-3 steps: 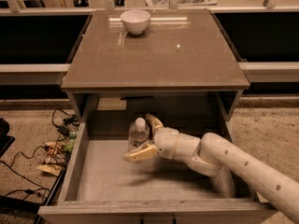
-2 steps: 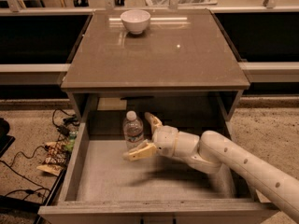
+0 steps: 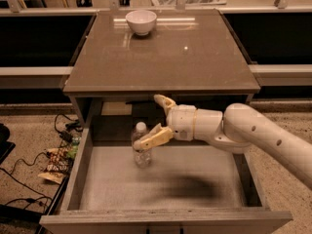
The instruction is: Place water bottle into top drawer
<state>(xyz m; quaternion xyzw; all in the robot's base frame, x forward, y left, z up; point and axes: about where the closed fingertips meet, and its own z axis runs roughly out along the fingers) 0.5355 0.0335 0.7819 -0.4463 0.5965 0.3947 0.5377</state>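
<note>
Standing upright in the top drawer [image 3: 112,184]: water bottle [image 3: 141,152], white cap up, on the grey floor at roughly 10 o'clock, nearer the back wall than the front panel. Drawer is open, pulled out below the table [image 3: 195,67]. Pincer [image 3: 146,121] sits just at 1 o'clock of the bottle, over the back of the drawer, spread wide and holding nothing. Lower finger [image 3: 155,136] slants toward 8 o'clock and its tip crosses the bottle's shoulder in this view; cannot tell if it touches or just sits in front. Upper finger [image 3: 165,103] points toward 11 o'clock, clear of the bottle, up by the table's front edge. Arm [image 3: 263,135] comes in from 4 o'clock over the drawer's right wall. Shadow [image 3: 187,186] on the floor mid-drawer. White bowl [image 3: 141,22] on the table at 11 o'clock, well apart from the rest. Cables [image 3: 58,152] on the ground at 9 o'clock of the drawer.
</note>
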